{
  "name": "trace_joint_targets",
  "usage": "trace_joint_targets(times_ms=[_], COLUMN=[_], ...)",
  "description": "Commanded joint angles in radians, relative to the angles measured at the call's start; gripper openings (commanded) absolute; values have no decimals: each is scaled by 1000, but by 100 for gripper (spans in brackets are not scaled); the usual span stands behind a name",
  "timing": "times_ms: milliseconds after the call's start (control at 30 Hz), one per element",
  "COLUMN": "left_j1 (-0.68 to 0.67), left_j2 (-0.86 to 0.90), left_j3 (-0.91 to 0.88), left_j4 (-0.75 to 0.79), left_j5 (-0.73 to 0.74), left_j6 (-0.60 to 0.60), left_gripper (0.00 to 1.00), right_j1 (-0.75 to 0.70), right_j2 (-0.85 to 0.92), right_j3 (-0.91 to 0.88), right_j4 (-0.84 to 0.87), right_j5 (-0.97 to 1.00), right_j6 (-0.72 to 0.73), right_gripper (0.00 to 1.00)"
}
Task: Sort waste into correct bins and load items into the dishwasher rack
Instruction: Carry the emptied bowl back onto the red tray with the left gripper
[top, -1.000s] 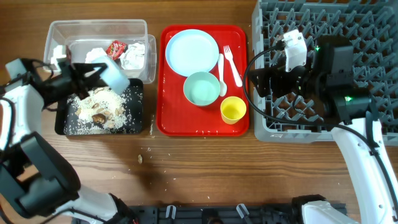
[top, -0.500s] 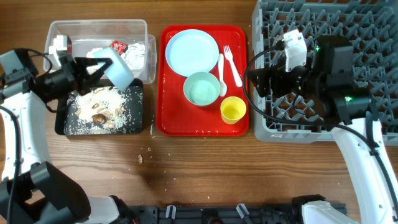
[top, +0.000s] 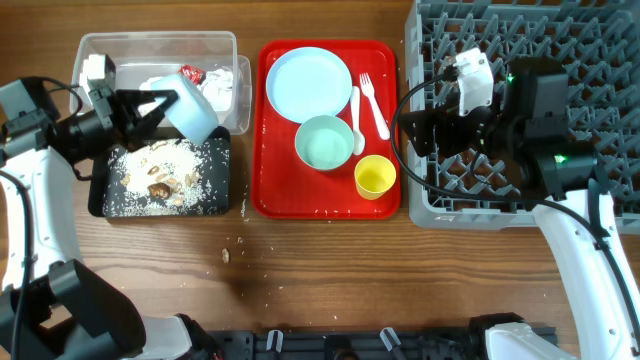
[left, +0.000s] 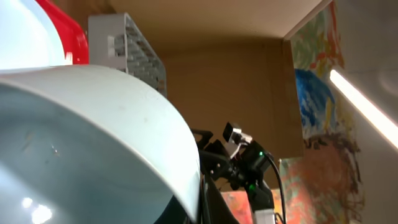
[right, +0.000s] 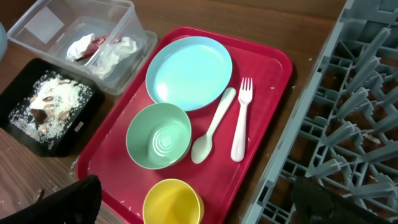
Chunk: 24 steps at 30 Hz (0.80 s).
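Note:
My left gripper (top: 158, 108) is shut on the rim of a pale blue bowl (top: 190, 105), held tipped on its side above the black tray (top: 97, 197) and the clear tub (top: 150, 42). The bowl fills the lower left of the left wrist view (left: 93, 143). The black tray holds rice crumbs and brown scraps (top: 160, 185). The tub holds white napkin wads (top: 215, 92) and a red wrapper (top: 188, 73). The red tray (top: 290, 185) carries the plate (top: 308, 82), second bowl (top: 324, 142), yellow cup (top: 375, 177), fork (top: 375, 105) and spoon (top: 357, 120). My right gripper (top: 415, 125) is open and empty between the red tray and the rack (top: 560, 30).
A few crumbs (top: 225, 255) lie on the wooden table in front of the black tray. The grey rack stands at the far right, under my right arm. In the right wrist view the yellow cup (right: 173, 202) lies between my open fingers, below them.
My left gripper has lifted the bowl and carried it back, from low over the black tray toward the tub's front edge. The right arm has not moved.

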Motion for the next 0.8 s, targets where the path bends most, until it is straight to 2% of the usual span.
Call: trace_joint_targets(times_ms=[0,67,100,200,300,433,567,767], left_j1=[39,6,-32,-171,-373,-614,-802,-947], left_j2=[-15,-26,-36,-59,-56,-38,5,110], left_j3=[0,0,0,0,-1,-1,-1,-1], left_j4=[13,10,10,2,-31,-71,-89,-96], left_j5=[31,-16,-96,-406,-786,-1149,-1311,-1382], left_j6=[-47,-24,-24,-24,-24,-24,-25,-32], left_gripper=[4,4,4,4,4,4,4,4], right_j1=[4,4,4,4,4,4,4,4], right_j2=[9,9,9,9,9,9,9,9], right_j3=[17,17,17,17,17,17,17,17], right_j4=[-4,-2,0,4,3,2,3,1], right_j5=[-16,-16,-16,-16,-16,-16,-16,-16], right_j6=[10,10,10,11,11,11,11,11], right_gripper=[100,100,100,100,100,100,100,100])
